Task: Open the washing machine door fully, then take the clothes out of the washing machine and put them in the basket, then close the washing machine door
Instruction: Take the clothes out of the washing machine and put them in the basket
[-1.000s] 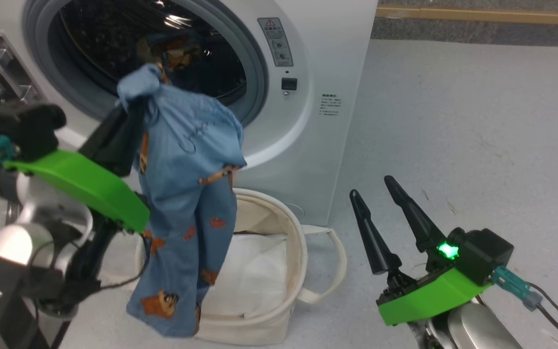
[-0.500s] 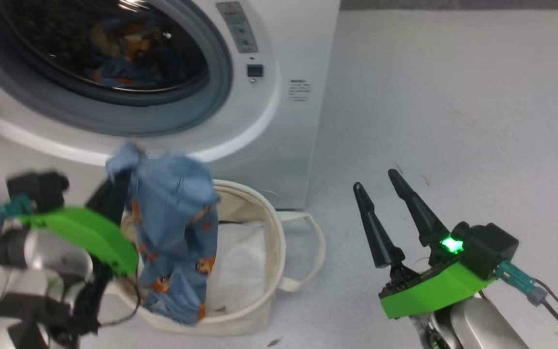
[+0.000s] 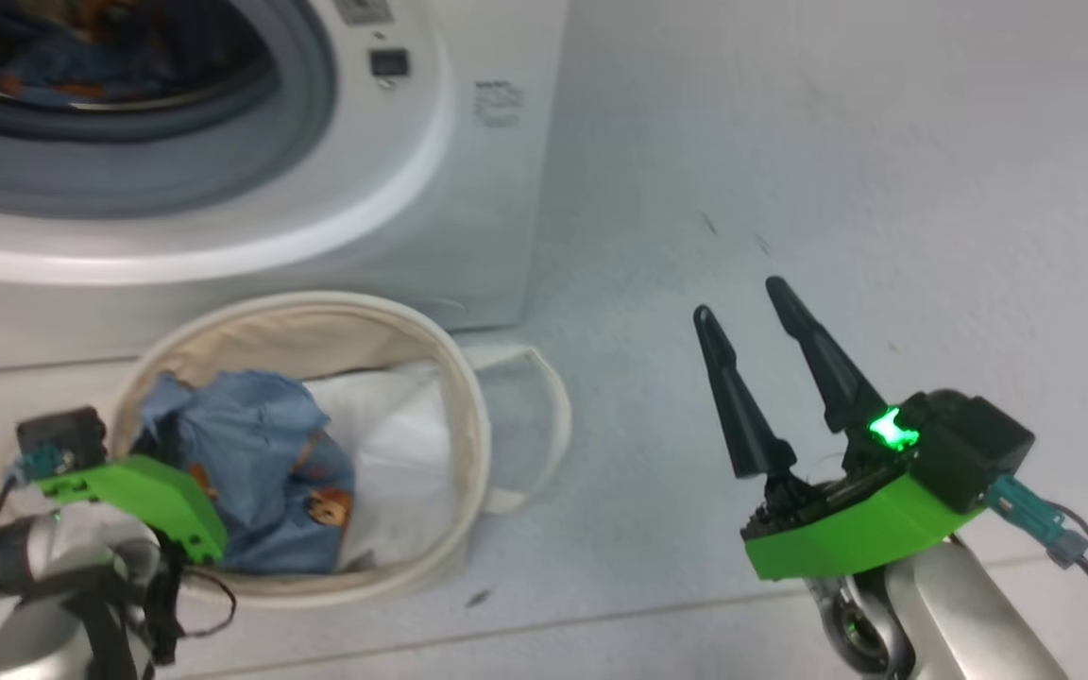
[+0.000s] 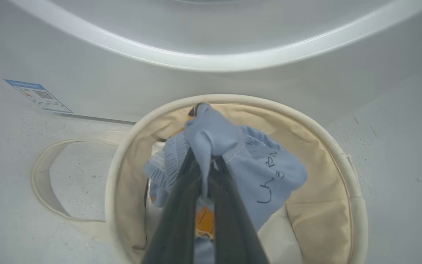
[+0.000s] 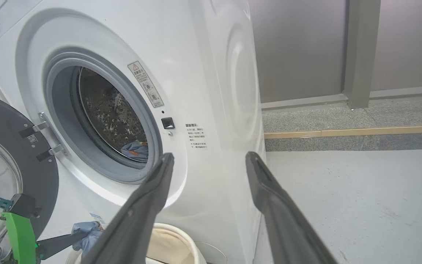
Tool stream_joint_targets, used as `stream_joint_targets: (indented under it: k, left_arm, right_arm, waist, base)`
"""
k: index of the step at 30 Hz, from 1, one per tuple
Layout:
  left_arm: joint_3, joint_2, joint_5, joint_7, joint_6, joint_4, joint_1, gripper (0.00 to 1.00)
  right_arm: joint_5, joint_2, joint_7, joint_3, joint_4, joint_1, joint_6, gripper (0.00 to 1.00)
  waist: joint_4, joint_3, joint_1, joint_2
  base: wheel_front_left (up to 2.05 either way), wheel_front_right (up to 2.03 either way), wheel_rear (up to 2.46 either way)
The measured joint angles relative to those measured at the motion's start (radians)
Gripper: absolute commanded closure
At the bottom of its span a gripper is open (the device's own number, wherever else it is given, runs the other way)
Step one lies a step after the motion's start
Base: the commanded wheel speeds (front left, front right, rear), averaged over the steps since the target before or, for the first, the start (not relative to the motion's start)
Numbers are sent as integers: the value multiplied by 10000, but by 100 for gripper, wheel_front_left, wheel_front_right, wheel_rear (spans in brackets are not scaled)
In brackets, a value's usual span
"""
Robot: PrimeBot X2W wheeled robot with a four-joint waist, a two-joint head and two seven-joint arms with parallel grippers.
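The white washing machine [image 3: 393,189] stands with its black-rimmed door [image 5: 31,154] swung open to the left. More blue and orange clothes [image 5: 136,150] lie inside the steel drum. The cream basket [image 3: 468,416] sits on the floor right in front of the machine. Bunched inside it is a light-blue garment [image 3: 251,482] with orange bear prints. My left gripper [image 4: 205,161] is shut on a fold of this garment [image 4: 262,165], low over the basket's rim [image 4: 306,121]. To the right, above bare floor, my right gripper [image 3: 739,297] is open and holds nothing; in its wrist view its fingers [image 5: 148,198] frame the machine's front.
A plain white sheet [image 3: 393,444] lines the basket's bottom beside the garment. One loop handle [image 3: 544,416] of the basket lies on the grey floor. A blue sticker [image 4: 39,96] marks the machine's lower front. Behind the machine runs a grey wall [image 5: 306,47].
My left gripper has gone down with the blue garment, from in front of the drum mouth into the basket. The head camera has tilted down. The right gripper stays open.
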Motion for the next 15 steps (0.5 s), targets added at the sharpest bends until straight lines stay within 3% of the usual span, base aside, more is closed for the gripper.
stream_joint_targets:
  k: [6,8,9,10,11,15]
  left_arm:
    - [0,-410,-6,-522,-571,2368,-1124,100]
    - [0,-504,-12,-633,-681,2918,-1310,91]
    - [0,-543,-12,-711,-771,3133,-1392,91]
    - [2,-568,-12,-767,-817,3313,-1474,52]
    - [10,-602,-13,-880,-924,3419,-1540,0]
    - [-100,-779,2,-1097,-1221,3684,-1737,0]
  right_arm:
    - [-77,42,-59,-123,-63,-254,0,0]
    - [-77,69,-102,-127,-61,-310,0,0]
    - [-77,82,-127,-146,-58,-322,0,0]
    - [-77,92,-128,-151,-44,-337,0,0]
    - [-77,102,-128,-163,-23,-354,0,0]
    - [-77,127,-136,-161,79,-436,0,0]
  waist:
    - [-588,814,0,0]
    - [-789,1024,0,0]
    - [-872,1110,0,0]
    - [-948,1178,0,0]
    - [-1006,1224,0,0]
    - [-1001,1110,0,0]
  base:
    - [0,0,0]
    - [0,0,0]
    - [0,0,0]
    - [0,0,0]
    - [0,0,0]
    - [0,0,0]
